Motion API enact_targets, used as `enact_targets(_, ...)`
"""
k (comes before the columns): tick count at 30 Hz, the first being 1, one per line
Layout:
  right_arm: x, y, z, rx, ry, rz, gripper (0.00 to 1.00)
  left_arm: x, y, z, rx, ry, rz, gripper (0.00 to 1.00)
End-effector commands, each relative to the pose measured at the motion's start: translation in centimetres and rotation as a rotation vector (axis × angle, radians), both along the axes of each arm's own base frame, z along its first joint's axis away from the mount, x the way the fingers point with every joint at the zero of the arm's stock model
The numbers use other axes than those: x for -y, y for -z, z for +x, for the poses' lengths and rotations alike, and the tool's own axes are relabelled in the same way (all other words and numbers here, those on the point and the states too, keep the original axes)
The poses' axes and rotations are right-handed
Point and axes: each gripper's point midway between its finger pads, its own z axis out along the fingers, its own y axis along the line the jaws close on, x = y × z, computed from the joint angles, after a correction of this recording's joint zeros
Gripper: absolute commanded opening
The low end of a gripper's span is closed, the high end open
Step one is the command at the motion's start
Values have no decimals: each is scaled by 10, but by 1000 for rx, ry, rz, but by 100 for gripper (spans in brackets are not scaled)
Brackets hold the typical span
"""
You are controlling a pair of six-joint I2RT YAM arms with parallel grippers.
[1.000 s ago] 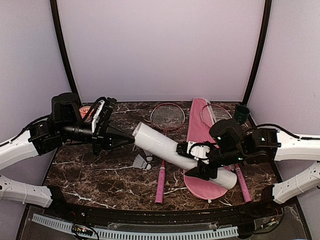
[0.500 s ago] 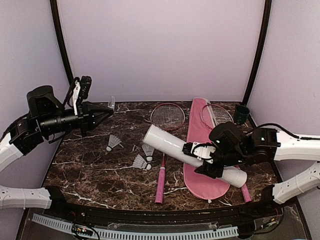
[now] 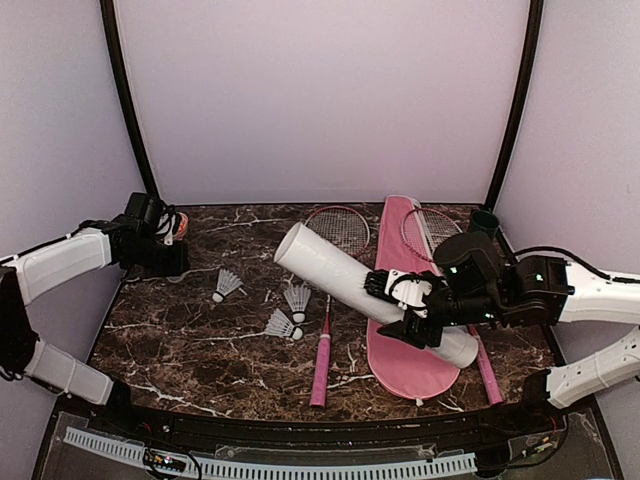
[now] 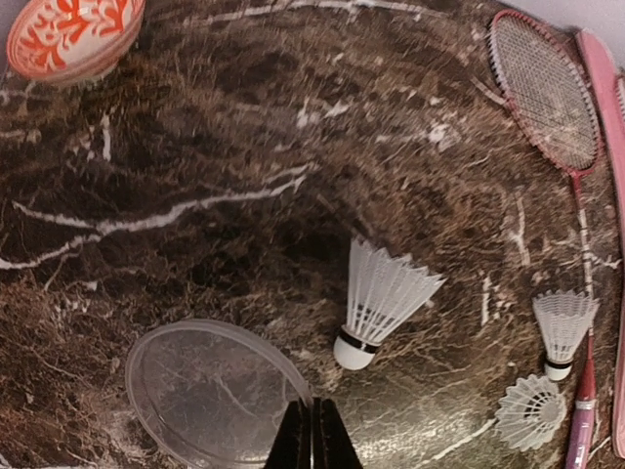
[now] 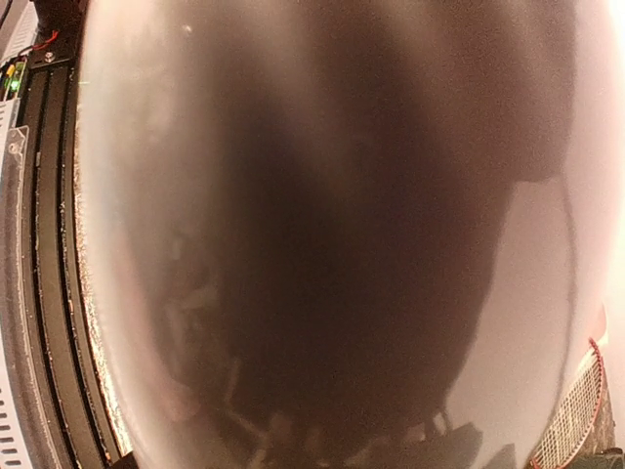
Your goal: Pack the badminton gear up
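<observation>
Packing has barely begun: the pink bag (image 3: 395,365) lies flat, and nothing I can see has gone into it. Up off the table goes the white tube (image 3: 330,270), slanting across the bag's left edge, with the right gripper (image 3: 405,305) clamped round its lower half and its open mouth pointing away from the bag. One racket (image 3: 432,232) lies along the bag's right edge, the other (image 3: 336,232) just left of it. Three shuttlecocks (image 3: 297,300) sit loose further left, well apart from that gripper. Far left of the bag, the left gripper (image 4: 312,435) is pinched together at a clear lid's (image 4: 210,391) rim. Whether it holds the lid, I can't tell.
</observation>
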Motion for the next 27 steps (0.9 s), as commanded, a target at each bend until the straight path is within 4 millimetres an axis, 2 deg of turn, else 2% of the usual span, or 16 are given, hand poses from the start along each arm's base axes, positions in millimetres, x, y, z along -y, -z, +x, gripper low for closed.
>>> enact_targets(1, -8, -13, -3, 18, -36, 70, 29, -15, 41, -3, -142, -44, 91, 0)
enact_targets(5, -4, -14, -5, 24, -38, 80, 29, -19, 66, 1, -222, -33, 143, 0)
enact_targets(11, 1, -11, -6, 25, -31, 81, 29, -20, 89, 9, -297, -8, 192, 0)
enact_targets(13, 2, -12, -7, 25, -32, 82, 29, -19, 93, 11, -312, 10, 200, 6)
enact_targets(15, 4, -12, -8, 23, -32, 84, 29, -16, 93, 11, -323, 36, 198, 23)
enact_targets(17, 5, -12, -8, 25, -30, 87, 29, -12, 88, 12, -320, 70, 191, 40)
enact_targets(18, 5, -12, -8, 26, -30, 86, 29, -9, 84, 13, -315, 90, 182, 45)
enact_targets(22, 7, -13, -9, 26, -31, 93, 29, 7, 52, 21, -242, 201, 151, 53)
enact_targets(24, 7, -14, -10, 28, -33, 96, 29, 28, 25, 28, -154, 286, 93, 55)
enact_targets(27, 8, -15, -11, 29, -35, 105, 29, 80, -11, 24, -33, 500, -19, 56)
